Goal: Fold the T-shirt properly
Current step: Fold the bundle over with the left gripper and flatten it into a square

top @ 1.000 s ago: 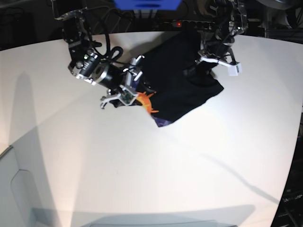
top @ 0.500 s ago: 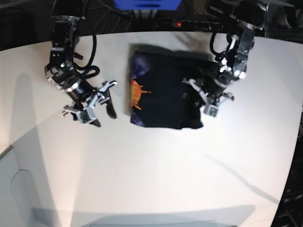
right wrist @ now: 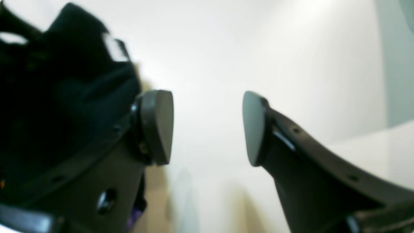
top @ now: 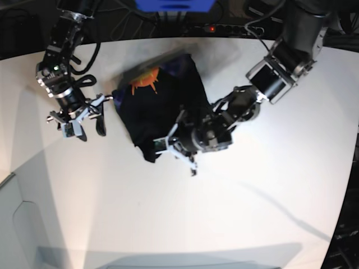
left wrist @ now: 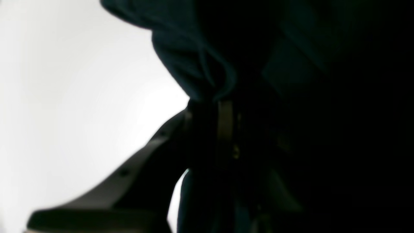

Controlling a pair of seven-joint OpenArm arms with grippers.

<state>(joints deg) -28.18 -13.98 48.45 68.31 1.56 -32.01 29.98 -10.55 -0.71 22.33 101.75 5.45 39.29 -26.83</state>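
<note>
The black T-shirt (top: 162, 103) lies bunched in a folded bundle on the white table (top: 252, 213), its orange sun print (top: 145, 78) facing up at the far edge. My left gripper (top: 178, 144) reaches across from the right and is shut on the T-shirt's near edge. In the left wrist view dark cloth (left wrist: 194, 58) is pinched at the fingers (left wrist: 224, 119). My right gripper (top: 84, 120) hangs just left of the bundle, open with nothing in it. The right wrist view shows its pads (right wrist: 158, 126) wide apart and black cloth (right wrist: 64, 97) beside them.
A power strip with a red light (top: 210, 27) and a blue object (top: 174, 4) sit beyond the table's far edge. A pale raised panel (top: 14, 224) lies at the lower left corner. Cables hang behind both arms.
The left arm has swept leftward across the table, dragging the T-shirt with it and turning the bundle. The sun print now faces the far side. The right gripper drew back left, still open.
</note>
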